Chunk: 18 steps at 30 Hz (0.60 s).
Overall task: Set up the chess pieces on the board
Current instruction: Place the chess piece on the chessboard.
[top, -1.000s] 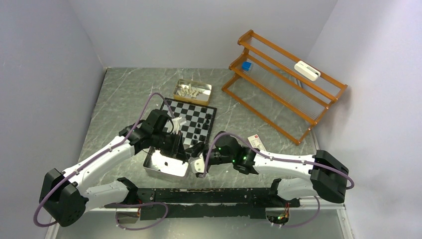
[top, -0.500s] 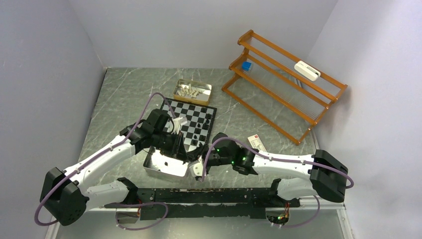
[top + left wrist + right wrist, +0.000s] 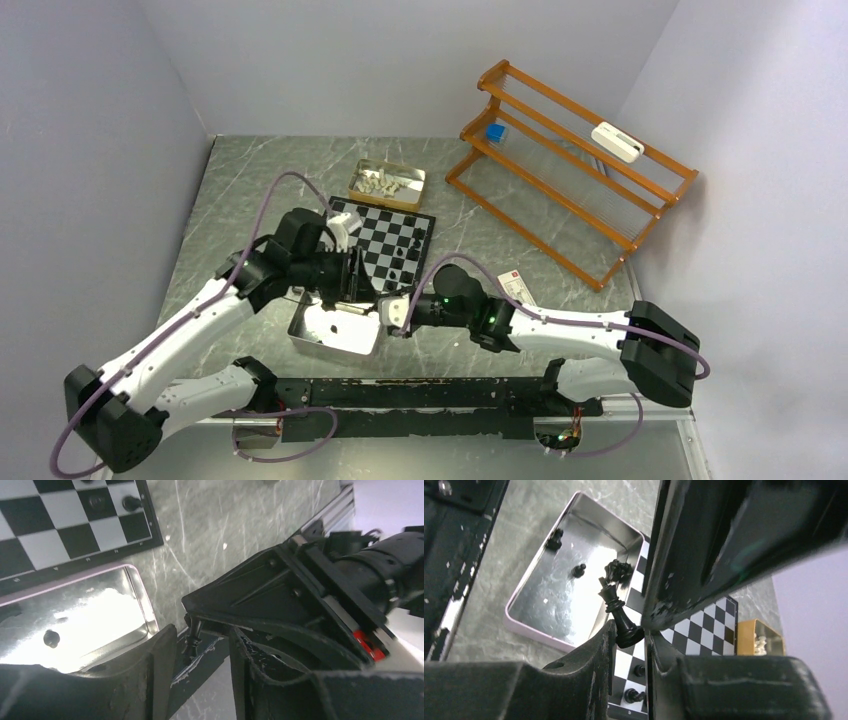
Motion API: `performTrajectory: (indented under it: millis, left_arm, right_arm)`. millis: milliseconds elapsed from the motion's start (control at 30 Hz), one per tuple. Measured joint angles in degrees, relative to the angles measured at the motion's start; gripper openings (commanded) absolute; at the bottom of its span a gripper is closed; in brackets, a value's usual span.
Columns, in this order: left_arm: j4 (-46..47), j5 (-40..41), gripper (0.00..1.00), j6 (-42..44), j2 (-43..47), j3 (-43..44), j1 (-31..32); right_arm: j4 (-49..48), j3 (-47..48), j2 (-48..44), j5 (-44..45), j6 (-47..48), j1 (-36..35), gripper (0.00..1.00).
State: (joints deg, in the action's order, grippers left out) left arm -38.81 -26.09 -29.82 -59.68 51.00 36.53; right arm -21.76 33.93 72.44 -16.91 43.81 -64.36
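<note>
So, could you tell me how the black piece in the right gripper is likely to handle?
Likely rigid and light: the black piece is small and glossy, so it could slip. The right gripper pinches only its base, tilted, so it may pivot. Tall and narrow, it probably tips easily on the board.
</note>
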Motion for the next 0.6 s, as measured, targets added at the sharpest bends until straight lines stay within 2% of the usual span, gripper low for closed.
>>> performTrajectory:
  millis: [133, 300, 600]
  left_arm:
    - [0.9, 4.1, 0.49, -1.8, 5.0, 0.9, 0.0]
    - [0.7, 8.1, 0.51, -2.4, 6.3, 2.1, 0.0]
    - [0.4, 10.1, 0.47, -3.3, 7.1, 2.1, 0.0]
  right_arm:
    - [-5.1, -1.5, -0.4, 0.3, -8.3, 1.0, 0.10]
    - [-10.3, -2.8, -0.8, 2.1, -18.3, 1.4, 0.10]
    - [-14.9, -4.2, -3.5, 6.3, -27.1, 1.5, 0.10]
